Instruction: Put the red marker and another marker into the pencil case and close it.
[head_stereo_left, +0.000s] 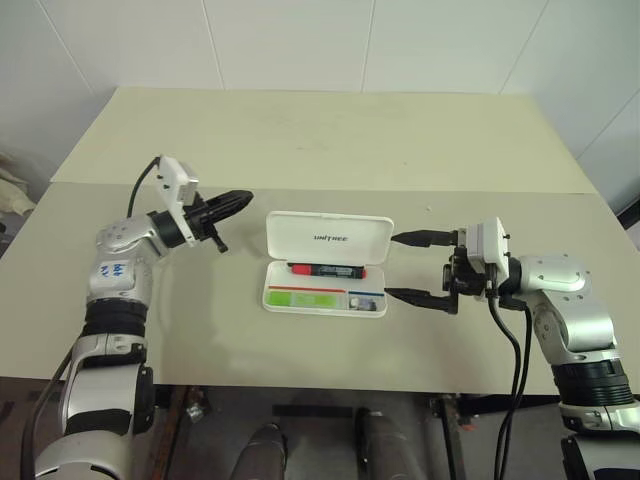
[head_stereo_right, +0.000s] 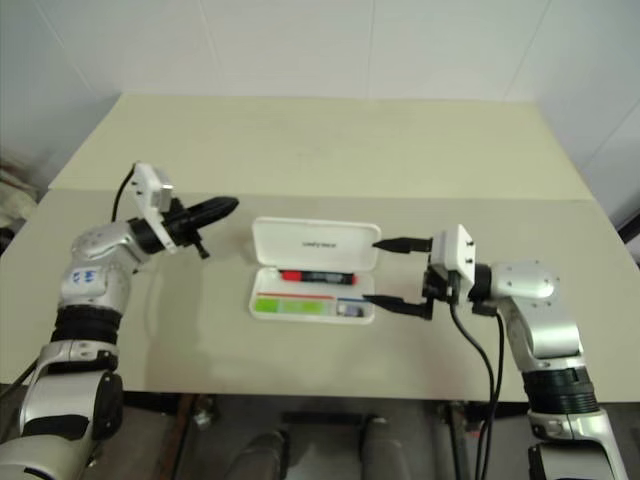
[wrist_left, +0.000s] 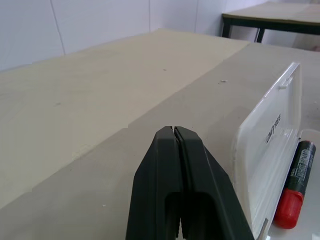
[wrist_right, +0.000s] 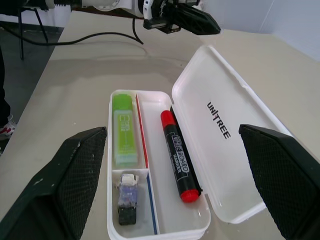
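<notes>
- The pencil case (head_stereo_left: 327, 262) lies open at the middle of the left eye view, on the pale desk (head_stereo_left: 330, 140). Its lid is tipped back toward the upper part of the frame, with dark lettering on the inner face.
- The red marker (head_stereo_left: 327, 270) lies lengthwise in the tray's long compartment, the one next to the lid. Its black barrel points toward the right of the frame and its red cap toward the left.
- The lime-green highlighter lies in the tray compartment nearest the lower edge of the frame, left of centre in the case.
- A small dark and white object (wrist_right: 128, 199) sits in the small compartment beside the highlighter; what it is cannot be told.
- A red-and-blue stripe (wrist_right: 145, 160) runs along the divider between the compartments.
- The left claw (head_stereo_left: 240, 199) hangs above the desk left of the case lid, its two black fingers pressed together with nothing between them, the tip pointing toward the lid.
- The right claw (head_stereo_left: 399, 266) is at the right end of the case. Its fingers are spread wide, one near the lid's end and one near the tray's end, and it grips nothing.
- In the right wrist view, the two padded fingers (wrist_right: 75, 170) flank the open case with the right-hand one overlapping the lid.
</notes>
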